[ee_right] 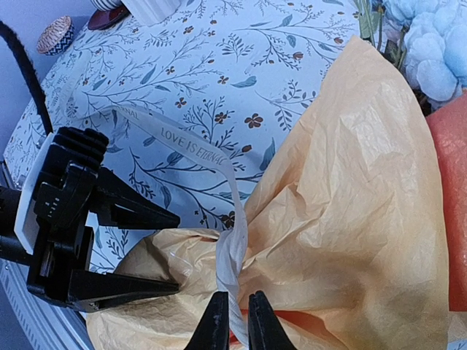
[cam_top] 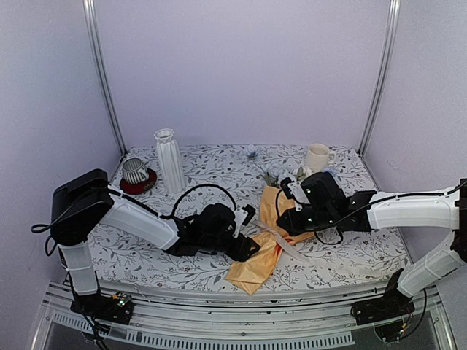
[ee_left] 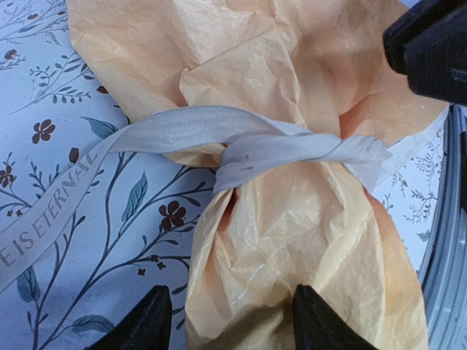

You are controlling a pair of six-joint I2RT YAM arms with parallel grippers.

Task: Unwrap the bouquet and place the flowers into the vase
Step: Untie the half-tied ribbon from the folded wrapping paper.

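Note:
The bouquet (cam_top: 264,244) lies on the table's middle, its orange paper (ee_left: 292,219) cinched by a whitish ribbon (ee_left: 219,135). Pale blue flowers (ee_right: 430,44) poke out of its far end (cam_top: 276,173). My left gripper (ee_left: 230,321) is open and straddles the paper's lower end; one finger stands clear of the paper on the cloth, the other touches it. My right gripper (ee_right: 237,321) sits at the tie, fingertips nearly together with the twisted ribbon (ee_right: 232,251) below them. The white ribbed vase (cam_top: 168,159) stands upright at the back left, away from both arms.
A cream mug (cam_top: 317,157) stands at the back right, just behind the right arm. A striped cup on a red saucer (cam_top: 136,173) sits left of the vase. A loose ribbon tail (ee_right: 171,138) trails over the flowered tablecloth (cam_top: 219,164). The table's front edge runs close below the bouquet.

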